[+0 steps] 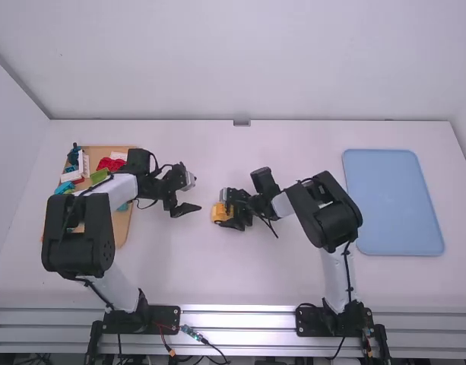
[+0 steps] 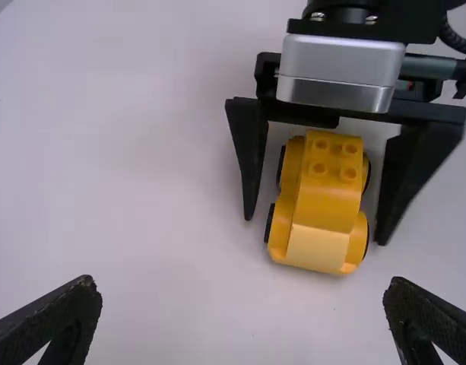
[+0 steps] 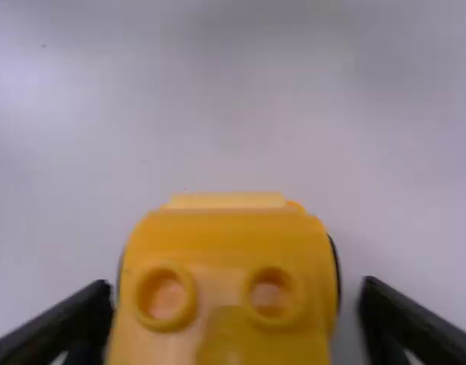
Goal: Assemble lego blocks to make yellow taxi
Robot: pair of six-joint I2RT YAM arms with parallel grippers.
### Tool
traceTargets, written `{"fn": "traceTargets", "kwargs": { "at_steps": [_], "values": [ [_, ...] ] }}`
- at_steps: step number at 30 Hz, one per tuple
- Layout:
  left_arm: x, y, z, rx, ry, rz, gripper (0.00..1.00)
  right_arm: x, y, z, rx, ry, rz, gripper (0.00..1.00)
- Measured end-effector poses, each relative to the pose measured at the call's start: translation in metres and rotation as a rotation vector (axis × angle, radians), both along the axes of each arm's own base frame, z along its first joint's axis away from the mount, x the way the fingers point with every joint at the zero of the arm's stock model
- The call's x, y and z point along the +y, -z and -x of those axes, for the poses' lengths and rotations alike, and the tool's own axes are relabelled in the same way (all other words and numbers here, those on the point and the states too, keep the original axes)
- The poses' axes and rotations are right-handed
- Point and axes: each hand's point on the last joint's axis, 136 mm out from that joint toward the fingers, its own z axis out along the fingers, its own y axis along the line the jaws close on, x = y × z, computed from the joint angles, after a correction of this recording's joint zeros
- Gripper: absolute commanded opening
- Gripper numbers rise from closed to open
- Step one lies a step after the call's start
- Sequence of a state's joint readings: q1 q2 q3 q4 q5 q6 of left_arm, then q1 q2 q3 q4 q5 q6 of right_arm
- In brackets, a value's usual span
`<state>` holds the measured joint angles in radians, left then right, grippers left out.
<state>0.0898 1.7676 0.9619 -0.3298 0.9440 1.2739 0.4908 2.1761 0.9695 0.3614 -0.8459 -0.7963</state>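
The yellow car (image 1: 219, 213) stands on the table near the middle, between the fingers of my right gripper (image 1: 228, 211). In the left wrist view the car (image 2: 321, 201) has four studs on its roof and dark wheels, and a visible gap separates it from one finger. The right wrist view has the car's studded top (image 3: 225, 289) between the spread fingers of the right gripper (image 3: 235, 287). My left gripper (image 1: 188, 204) is open and holds nothing, a short way left of the car; its own view has the left gripper (image 2: 242, 283) with fingers wide apart.
An orange-brown tray (image 1: 122, 226) with several coloured blocks lies at the left, partly under the left arm. A light blue tray (image 1: 393, 201) lies at the right. The right arm reaches across to the table's middle.
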Motion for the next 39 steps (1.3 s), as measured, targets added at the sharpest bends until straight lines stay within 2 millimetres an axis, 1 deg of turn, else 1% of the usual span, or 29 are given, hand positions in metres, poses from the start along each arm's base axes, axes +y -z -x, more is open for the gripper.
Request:
{"fn": "traceTargets", "kwargs": {
  "at_steps": [2, 3, 5, 11, 12, 15, 16, 17, 19, 20, 21, 22, 23, 24, 27, 28, 29, 30, 31, 32, 34, 35, 37, 38, 39],
  "values": [
    [0.000, 0.000, 0.000, 0.000, 0.001, -0.001, 0.99, 0.000, 0.000, -0.001, -0.006, 0.000, 0.005, 0.59],
    [0.000, 0.000, 0.000, -0.002, 0.002, -0.001, 0.99, 0.000, 0.000, -0.001, -0.007, -0.002, 0.007, 0.54],
    [0.000, 0.000, 0.000, -0.002, 0.001, -0.001, 0.99, 0.000, 0.000, -0.001, -0.005, -0.003, 0.006, 0.49],
    [0.000, 0.000, 0.000, -0.004, 0.002, -0.001, 0.99, -0.005, 0.000, -0.001, 0.013, -0.003, 0.000, 0.47],
    [0.000, -0.001, -0.001, -0.009, 0.002, -0.002, 0.99, -0.009, -0.001, -0.001, 0.027, 0.003, 0.002, 0.48],
    [-0.002, 0.000, -0.003, -0.034, 0.007, -0.003, 0.99, -0.023, -0.003, -0.004, 0.071, 0.042, 0.035, 0.44],
    [-0.003, 0.001, -0.003, -0.044, 0.010, -0.002, 0.99, -0.030, -0.005, -0.007, 0.080, 0.063, 0.050, 0.44],
    [-0.005, 0.003, -0.003, -0.060, 0.014, -0.001, 0.99, -0.041, -0.008, -0.012, 0.090, 0.100, 0.078, 0.43],
    [-0.009, 0.005, -0.005, -0.076, 0.010, 0.003, 0.99, -0.055, -0.015, -0.019, 0.089, 0.146, 0.111, 0.43],
    [-0.011, 0.007, -0.006, -0.087, 0.002, 0.004, 0.99, -0.068, -0.025, -0.030, 0.068, 0.195, 0.136, 0.42],
    [-0.013, 0.009, -0.008, -0.090, -0.008, 0.006, 0.99, -0.078, -0.032, -0.038, 0.050, 0.232, 0.152, 0.42],
    [-0.014, 0.011, -0.011, -0.097, -0.028, 0.005, 0.99, -0.095, -0.044, -0.049, 0.018, 0.292, 0.183, 0.41],
    [-0.015, 0.012, -0.013, -0.099, -0.046, 0.006, 0.99, -0.110, -0.053, -0.057, -0.001, 0.343, 0.208, 0.41],
    [-0.015, 0.012, -0.014, -0.097, -0.056, 0.006, 0.99, -0.119, -0.058, -0.062, -0.014, 0.370, 0.221, 0.41],
    [-0.015, 0.016, -0.017, -0.086, -0.106, 0.016, 0.99, -0.181, -0.080, -0.085, -0.045, 0.579, 0.308, 0.41],
    [-0.014, 0.016, -0.018, -0.084, -0.111, 0.018, 0.99, -0.186, -0.081, -0.087, -0.043, 0.598, 0.315, 0.40],
    [-0.014, 0.017, -0.018, -0.079, -0.125, 0.022, 0.99, -0.214, -0.084, -0.093, -0.036, 0.684, 0.343, 0.38],
    [-0.014, 0.017, -0.018, -0.076, -0.132, 0.024, 0.99, -0.226, -0.085, -0.095, -0.031, 0.719, 0.355, 0.38],
    [-0.013, 0.017, -0.021, -0.071, -0.152, 0.033, 0.99, -0.260, -0.086, -0.099, -0.013, 0.817, 0.377, 0.37],
    [-0.013, 0.016, -0.022, -0.070, -0.159, 0.036, 0.99, -0.275, -0.085, -0.101, -0.005, 0.858, 0.381, 0.37],
    [-0.012, 0.016, -0.024, -0.057, -0.180, 0.042, 0.99, -0.321, -0.085, -0.104, 0.020, 0.985, 0.392, 0.36],
    [-0.012, 0.015, -0.025, -0.054, -0.186, 0.045, 0.99, -0.332, -0.085, -0.105, 0.022, 1.015, 0.393, 0.37],
    [-0.012, 0.015, -0.026, -0.039, -0.201, 0.052, 0.99, -0.368, -0.088, -0.106, 0.021, 1.112, 0.386, 0.36],
    [-0.011, 0.015, -0.026, -0.033, -0.207, 0.054, 0.99, -0.390, -0.089, -0.106, 0.019, 1.175, 0.373, 0.36],
    [-0.011, 0.015, -0.026, -0.029, -0.210, 0.056, 0.99, -0.404, -0.089, -0.104, 0.019, 1.218, 0.359, 0.37]
  ]
}}
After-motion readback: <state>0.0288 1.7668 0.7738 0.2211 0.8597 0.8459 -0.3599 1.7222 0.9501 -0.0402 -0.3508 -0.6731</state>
